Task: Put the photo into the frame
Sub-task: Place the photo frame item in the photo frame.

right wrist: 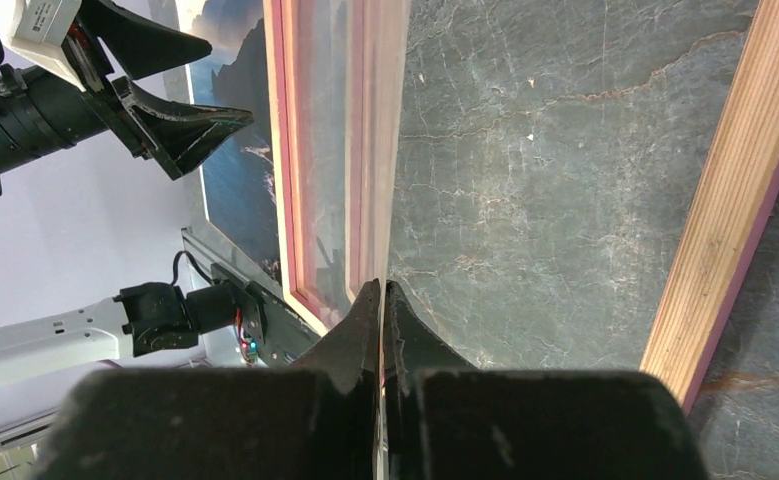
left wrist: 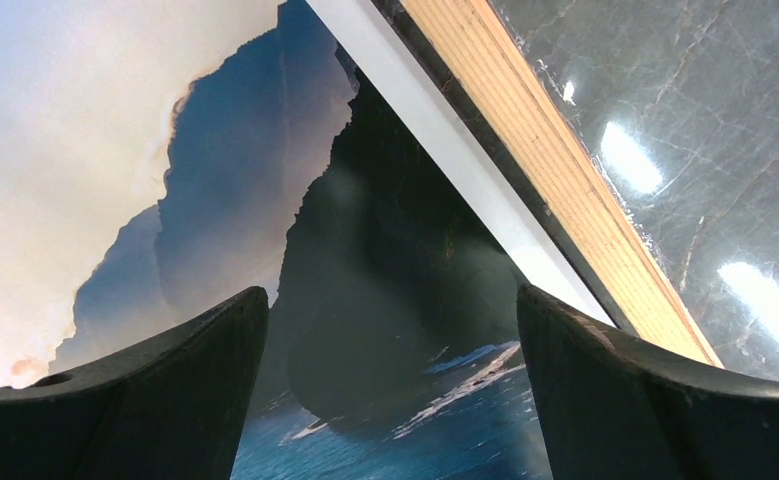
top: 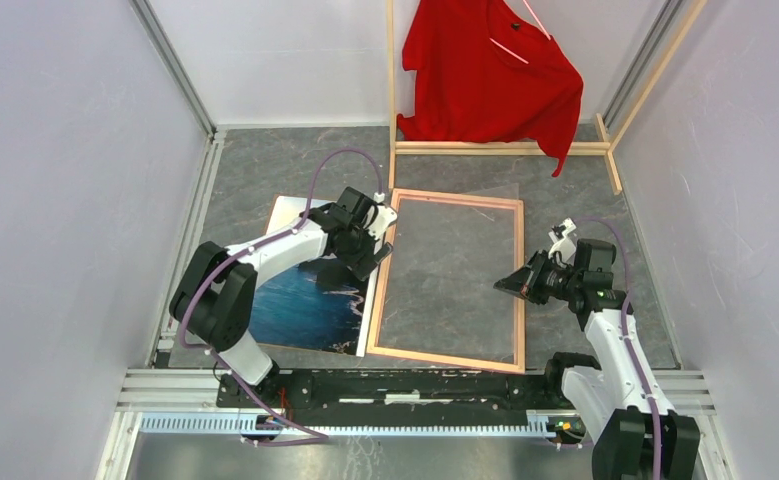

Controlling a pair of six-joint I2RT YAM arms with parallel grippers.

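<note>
The photo (top: 300, 305) shows blue sea, dark cliffs and pale sky, white-bordered. The frame (top: 445, 361) is light wood, edged pink. At twelve o'clock hangs a red shirt (top: 485, 80); the table (top: 265, 170) is grey-veined.

The upper right part of the photo (top: 300, 305) is hidden beneath the left arm (top: 275, 245) in the top view. Whether its edge is touched by the frame (top: 377, 300) cannot be told. The red shirt (top: 485, 80) and the wooden rack (top: 500, 147) are cut off by the top edge. In the left wrist view only 1 rail of the frame is seen.
</note>
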